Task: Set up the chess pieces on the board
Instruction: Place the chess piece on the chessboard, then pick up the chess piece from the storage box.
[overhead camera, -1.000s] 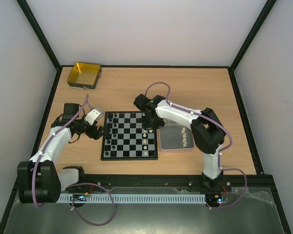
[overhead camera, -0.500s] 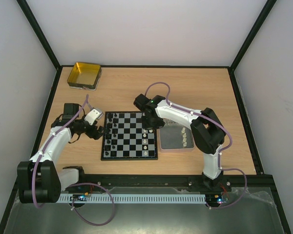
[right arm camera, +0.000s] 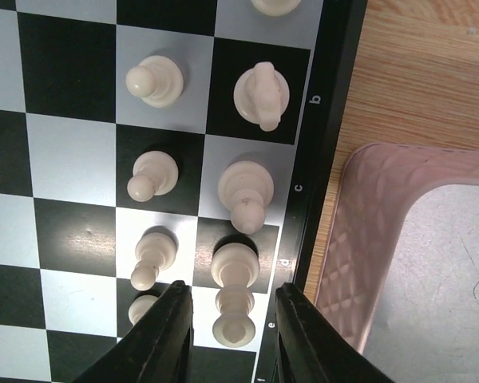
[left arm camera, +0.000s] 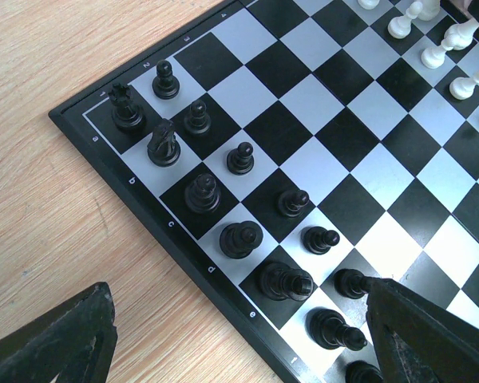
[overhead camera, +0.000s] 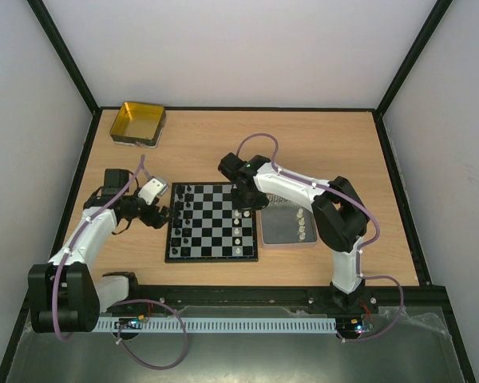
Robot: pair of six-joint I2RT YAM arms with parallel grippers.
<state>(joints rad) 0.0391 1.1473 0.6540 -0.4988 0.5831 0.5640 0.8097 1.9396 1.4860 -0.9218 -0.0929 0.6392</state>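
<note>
The board (overhead camera: 212,257) lies mid-table, with black chess pieces (overhead camera: 184,215) down its left side and white ones (overhead camera: 239,235) on its right. My right gripper (overhead camera: 241,209) hangs over the board's right edge. In the right wrist view its fingers (right arm camera: 176,319) stand open on either side of a tall white piece (right arm camera: 236,275) that stands on the back-row square by letter d, with gaps on both sides. My left gripper (overhead camera: 161,214) is open beside the board's left edge, over the black pieces (left arm camera: 241,238), with nothing in it.
A silver metal tray (overhead camera: 273,231) with a few white pieces (overhead camera: 302,223) sits just right of the board; its rim (right arm camera: 359,239) is close to my right fingers. A yellow tin (overhead camera: 138,122) stands at the back left.
My right gripper's jaws have opened off the white piece, which now stands free on the board. Neither arm has shifted noticeably.
</note>
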